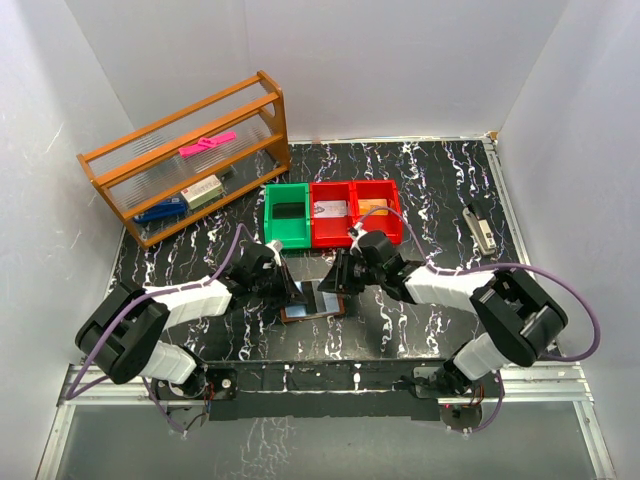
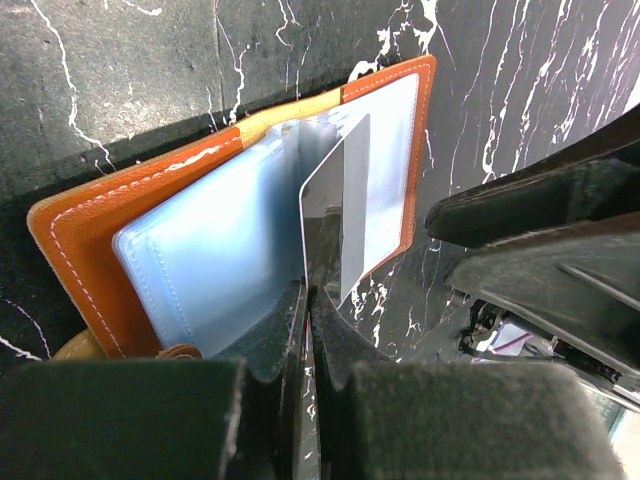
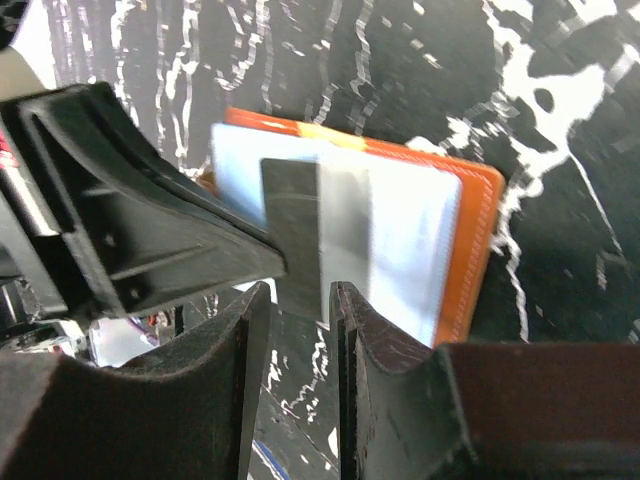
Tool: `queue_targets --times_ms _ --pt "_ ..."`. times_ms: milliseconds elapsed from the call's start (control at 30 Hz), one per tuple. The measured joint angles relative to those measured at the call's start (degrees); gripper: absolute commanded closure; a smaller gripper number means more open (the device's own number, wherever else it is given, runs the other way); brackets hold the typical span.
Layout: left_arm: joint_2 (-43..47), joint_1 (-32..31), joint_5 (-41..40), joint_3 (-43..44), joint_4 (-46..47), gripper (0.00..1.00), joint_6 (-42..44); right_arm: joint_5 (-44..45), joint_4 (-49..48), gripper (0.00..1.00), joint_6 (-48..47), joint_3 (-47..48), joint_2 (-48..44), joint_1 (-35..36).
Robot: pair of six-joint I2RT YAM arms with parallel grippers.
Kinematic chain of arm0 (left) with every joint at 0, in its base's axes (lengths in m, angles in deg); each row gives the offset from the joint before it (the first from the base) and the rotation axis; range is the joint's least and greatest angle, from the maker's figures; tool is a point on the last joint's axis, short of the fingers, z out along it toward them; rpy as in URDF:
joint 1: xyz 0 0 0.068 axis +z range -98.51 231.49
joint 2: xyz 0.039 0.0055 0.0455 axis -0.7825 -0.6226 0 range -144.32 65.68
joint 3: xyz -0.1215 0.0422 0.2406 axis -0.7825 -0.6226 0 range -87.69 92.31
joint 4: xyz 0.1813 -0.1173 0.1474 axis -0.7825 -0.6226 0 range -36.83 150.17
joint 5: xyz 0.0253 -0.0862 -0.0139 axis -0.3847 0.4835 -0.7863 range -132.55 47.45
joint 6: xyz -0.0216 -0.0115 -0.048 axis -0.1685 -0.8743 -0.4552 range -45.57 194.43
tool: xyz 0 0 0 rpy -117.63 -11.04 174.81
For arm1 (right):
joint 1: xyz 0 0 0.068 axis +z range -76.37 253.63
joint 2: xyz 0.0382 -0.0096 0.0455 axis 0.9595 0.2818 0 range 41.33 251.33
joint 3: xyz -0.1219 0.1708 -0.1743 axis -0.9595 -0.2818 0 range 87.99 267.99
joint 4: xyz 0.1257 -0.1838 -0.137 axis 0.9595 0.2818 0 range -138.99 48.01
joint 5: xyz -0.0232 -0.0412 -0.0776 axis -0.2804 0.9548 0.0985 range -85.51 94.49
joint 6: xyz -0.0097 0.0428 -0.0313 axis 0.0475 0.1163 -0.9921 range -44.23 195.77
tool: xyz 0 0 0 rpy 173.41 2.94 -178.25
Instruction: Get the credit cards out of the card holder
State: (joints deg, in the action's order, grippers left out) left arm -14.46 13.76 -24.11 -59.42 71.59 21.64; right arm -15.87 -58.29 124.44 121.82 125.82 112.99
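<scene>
The card holder (image 1: pixel 312 303) lies open on the black marble table between both arms, brown-orange rim (image 2: pixel 75 235) and pale blue sleeves up. A silver-grey credit card (image 2: pixel 340 205) sticks out of the sleeves, tilted up on edge. My left gripper (image 2: pixel 308 300) is shut on that card's near corner. My right gripper (image 3: pixel 300 300) is open just behind and to the right of the same card (image 3: pixel 315 235), its jaws not touching it. The left gripper's finger (image 3: pixel 140 235) fills the left of the right wrist view. Both grippers sit close together at the card holder.
Behind the card holder stand a green bin (image 1: pixel 272 215) and two red bins (image 1: pixel 318 232) (image 1: pixel 394 222); a silver card (image 1: pixel 330 208) and an orange card (image 1: pixel 373 207) lie in the red ones. A wooden shelf (image 1: pixel 190 160) is at the back left, a small grey tool (image 1: pixel 481 228) at the right.
</scene>
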Motion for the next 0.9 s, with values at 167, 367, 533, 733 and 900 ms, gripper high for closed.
queue_targets --times_ms 167,367,533,733,900 --pt "0.0 0.0 0.02 0.13 -0.57 0.98 0.35 0.42 0.7 0.71 -0.98 4.61 3.89 0.85" --pt "0.0 0.0 0.52 0.15 0.02 0.82 0.22 0.04 -1.01 0.72 1.42 2.99 7.76 0.98" --pt "-0.94 0.0 2.23 0.15 3.21 0.8 -1.14 -0.61 -5.01 0.72 3.78 0.7 7.82 0.98" --pt "-2.38 0.0 3.37 0.13 5.01 0.92 -2.12 -0.59 -6.38 0.71 4.81 -0.02 7.74 0.98" --pt "-1.97 0.0 3.17 0.35 3.5 1.0 -1.68 -0.61 -6.08 0.67 4.83 -0.24 7.1 1.01"
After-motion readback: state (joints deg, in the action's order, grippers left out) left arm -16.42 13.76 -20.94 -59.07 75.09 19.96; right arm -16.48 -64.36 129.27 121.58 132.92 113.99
